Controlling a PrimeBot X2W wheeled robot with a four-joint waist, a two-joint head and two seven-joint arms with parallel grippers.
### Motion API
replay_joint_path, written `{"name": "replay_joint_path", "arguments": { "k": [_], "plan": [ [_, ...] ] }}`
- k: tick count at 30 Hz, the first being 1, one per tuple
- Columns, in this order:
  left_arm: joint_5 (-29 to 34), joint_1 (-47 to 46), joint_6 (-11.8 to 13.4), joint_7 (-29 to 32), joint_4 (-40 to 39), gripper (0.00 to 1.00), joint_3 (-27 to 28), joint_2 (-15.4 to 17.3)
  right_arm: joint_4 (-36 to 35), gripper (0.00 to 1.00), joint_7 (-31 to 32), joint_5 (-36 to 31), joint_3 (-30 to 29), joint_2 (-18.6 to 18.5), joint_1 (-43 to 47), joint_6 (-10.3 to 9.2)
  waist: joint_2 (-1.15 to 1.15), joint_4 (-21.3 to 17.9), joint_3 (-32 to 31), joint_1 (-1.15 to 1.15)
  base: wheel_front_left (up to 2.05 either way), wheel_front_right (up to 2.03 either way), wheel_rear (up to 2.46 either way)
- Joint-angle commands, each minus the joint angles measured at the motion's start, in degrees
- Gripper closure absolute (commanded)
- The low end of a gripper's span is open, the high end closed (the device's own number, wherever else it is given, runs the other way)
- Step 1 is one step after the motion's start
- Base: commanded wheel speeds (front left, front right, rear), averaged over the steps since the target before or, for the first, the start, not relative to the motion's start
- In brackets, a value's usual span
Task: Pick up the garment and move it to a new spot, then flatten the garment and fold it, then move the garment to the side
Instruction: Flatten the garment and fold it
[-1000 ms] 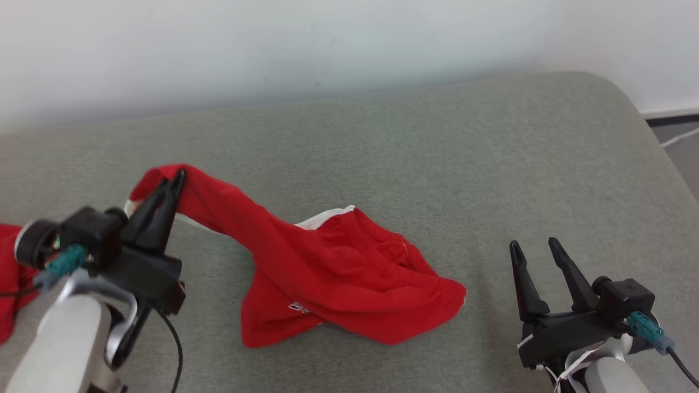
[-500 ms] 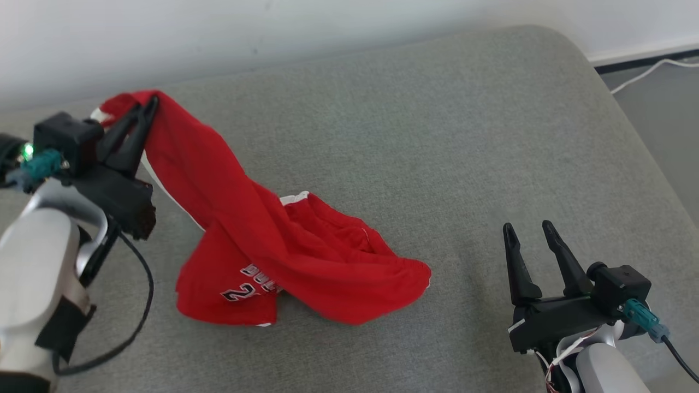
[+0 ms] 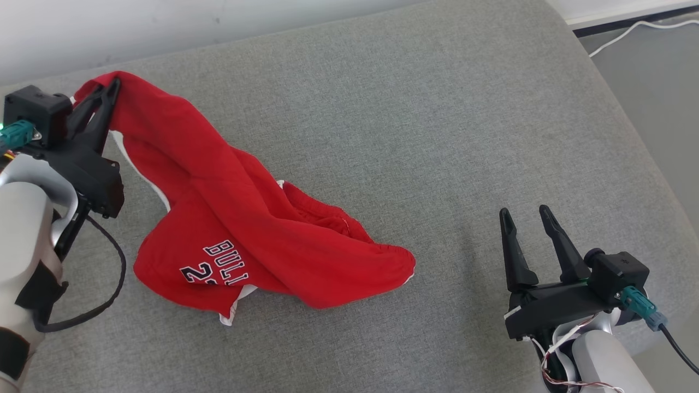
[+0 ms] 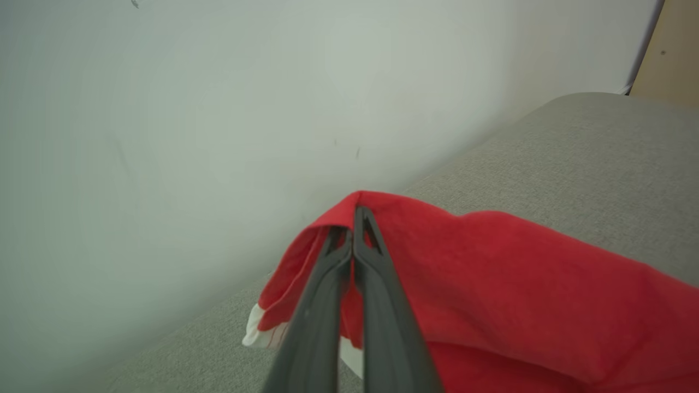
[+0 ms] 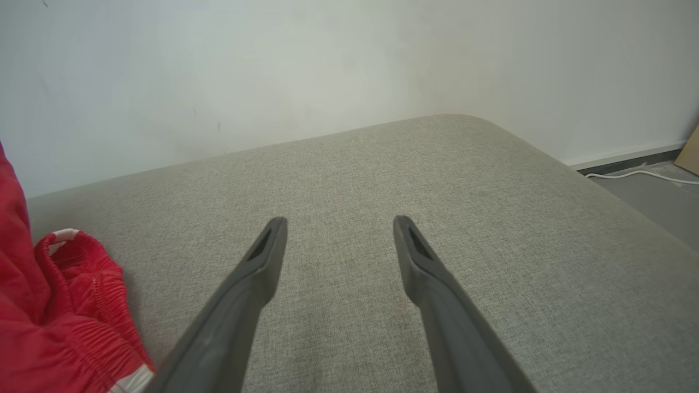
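The garment (image 3: 240,224) is a pair of red shorts with white trim and printed letters, draped across the left half of a grey cushion (image 3: 415,120). My left gripper (image 3: 112,86) is shut on one raised corner of it at the upper left; in the left wrist view the closed fingertips (image 4: 355,218) pinch the red cloth (image 4: 491,273). The rest of the fabric trails down to the cushion, bunched. My right gripper (image 3: 524,215) stands open at the lower right, apart from the cloth, with nothing between its fingers (image 5: 338,229). The garment's edge (image 5: 65,305) shows at that view's left.
A pale wall (image 3: 164,22) runs along the cushion's far side. The cushion's right edge drops to a grey floor (image 3: 661,82) with a white cable (image 3: 628,30). A black cable (image 3: 104,295) loops from my left arm. Bare cushion lies between the garment and my right gripper.
My left gripper has carried the held corner down and to the left, so the shorts unfurl and the printed lettering shows. The head camera has tilted downward. The right gripper stays open.
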Motion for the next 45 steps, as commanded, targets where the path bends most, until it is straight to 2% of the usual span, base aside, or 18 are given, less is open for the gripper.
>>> {"name": "replay_joint_path", "arguments": {
  "k": [1,2,7,12,16,21,26,35,45],
  "plan": [
    [-1.1,-0.97,0.04,-1.05,1.62,0.55,-0.49,-0.2,0.2,0.0,-0.04,-0.29,0.11,0.19,-0.12,-0.02,-0.01,-0.1,0.08,-0.01,0.0,0.0,0.0],
    [-1.43,-0.84,0.03,-1.39,2.74,0.0,-0.92,-0.42,0.22,0.0,-0.04,-0.34,0.03,0.18,-0.14,-0.01,-0.01,0.03,-0.04,-0.01,0.0,0.0,0.0],
    [-3.06,0.74,0.03,-2.7,5.81,0.0,-2.45,-0.16,0.5,0.0,-0.04,-0.4,0.01,-0.08,0.41,-0.01,-0.01,1.27,-1.34,-0.01,0.0,0.0,0.0],
    [-4.6,4.19,0.03,-3.21,5.15,0.0,-2.6,-0.24,0.69,0.0,-0.04,-0.23,-0.17,-0.73,1.47,-0.01,-0.01,3.83,-3.54,-0.01,0.0,0.0,0.0],
    [-5.09,7.96,0.91,-3.19,0.03,0.0,-0.27,-0.94,0.5,0.0,-0.04,0.0,-0.2,-1.38,2.21,-0.02,-0.01,6.48,-4.89,-0.01,0.0,0.0,0.0],
    [-5.28,14.63,3.28,-3.17,-7.95,0.0,3.15,-1.94,0.57,0.0,-0.04,0.24,-0.04,-2.1,2.56,-0.02,-0.01,9.18,-6.35,-0.01,0.0,0.0,0.0],
    [-5.75,23.23,5.33,-3.17,-15.73,0.0,6.78,-3.96,0.7,0.0,-0.04,0.33,-0.14,-2.58,3.61,-0.02,-0.01,11.2,-7.49,-0.01,0.0,0.0,0.0],
    [-3.41,33.71,6.53,-3.18,-23.74,0.0,9.26,-8.28,0.65,0.0,-0.04,0.24,-0.07,-3.26,3.98,-0.01,-0.01,13.27,-8.41,-0.01,0.0,0.0,0.0],
    [-0.38,42.31,5.02,-3.13,-26.61,0.0,7.87,-14.58,0.51,0.0,-0.04,0.62,0.31,-3.62,3.96,-0.02,-0.01,13.04,-8.08,-0.01,0.0,0.0,0.0]
  ]
}}
